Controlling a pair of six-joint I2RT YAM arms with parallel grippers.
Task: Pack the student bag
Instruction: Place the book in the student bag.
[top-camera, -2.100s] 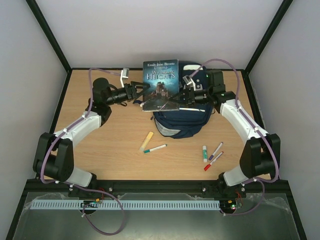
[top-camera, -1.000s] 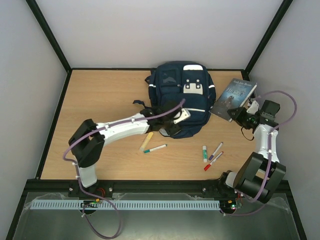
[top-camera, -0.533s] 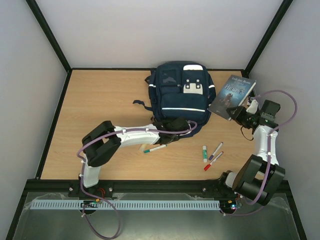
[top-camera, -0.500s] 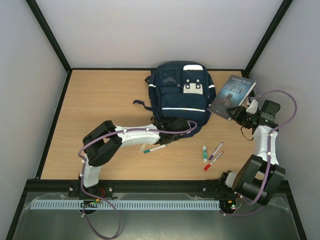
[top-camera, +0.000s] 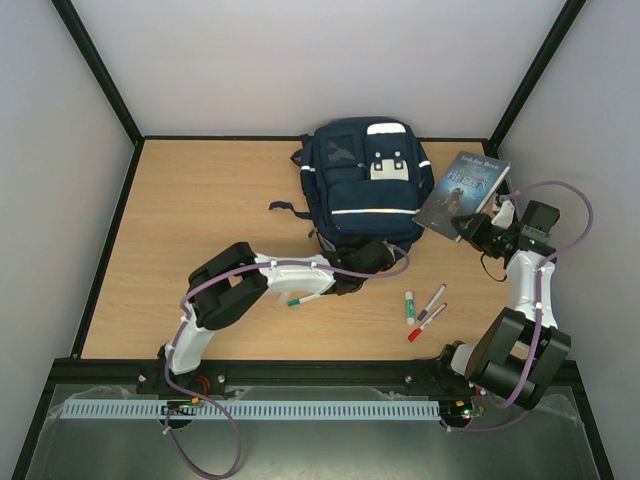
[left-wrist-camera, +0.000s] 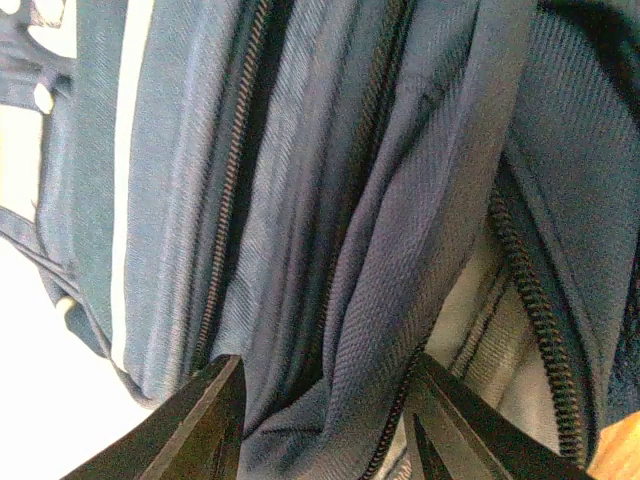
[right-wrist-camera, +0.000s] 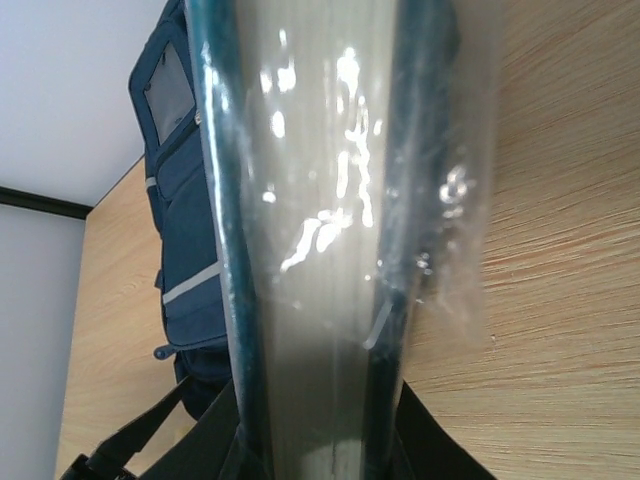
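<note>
The student bag, navy with white stripes and a grey-white patch, lies front-up at the back middle of the table. My left gripper is at its near edge. In the left wrist view my left gripper has a bunched fold of the bag's fabric with a zipper pinched between its fingers. My right gripper is shut on a dark wrapped book and holds it tilted right of the bag. In the right wrist view my right gripper has the book's edge between its jaws, with the bag beyond.
A green marker lies beside the left arm. Three more markers lie near the front right: one white and green, one purple, one red. Black frame posts and pale walls close in the table on three sides.
My left arm has reached further right along the bag's near edge, and the bag has shifted slightly toward the back wall. The right arm and book have stayed put over the last second.
</note>
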